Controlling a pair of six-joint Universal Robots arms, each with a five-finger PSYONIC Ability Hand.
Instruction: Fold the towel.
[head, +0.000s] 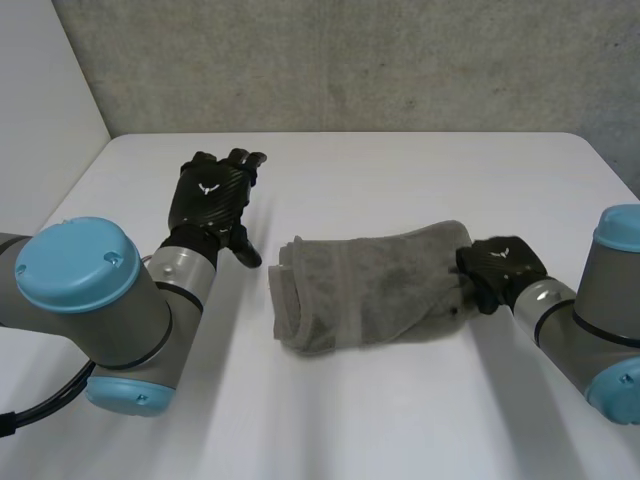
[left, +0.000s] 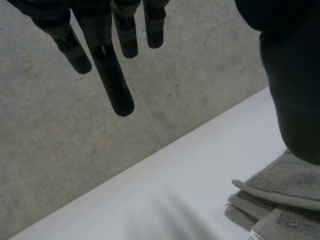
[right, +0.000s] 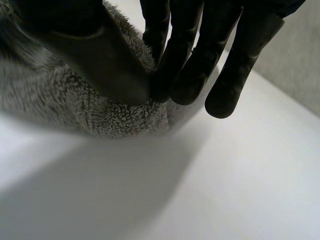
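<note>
Towel (head: 370, 290) could slip from the thin end pinch of the right hand (head: 500, 265), while the left hand (head: 212, 195) hangs straight-fingered, empty.

Grey terry towel (head: 370, 290), folded in layers, flat on the white table (head: 400, 180), stacked edges leftward

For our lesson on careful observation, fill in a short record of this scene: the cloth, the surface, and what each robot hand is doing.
cloth: grey towel, folded into layers, lying flat
surface: white table
left arm: left hand open, fingers straight, beside the towel's layered end and apart from it
right arm: right hand pinches the towel's other end between thumb and fingers
backdrop: concrete wall behind the table
</note>
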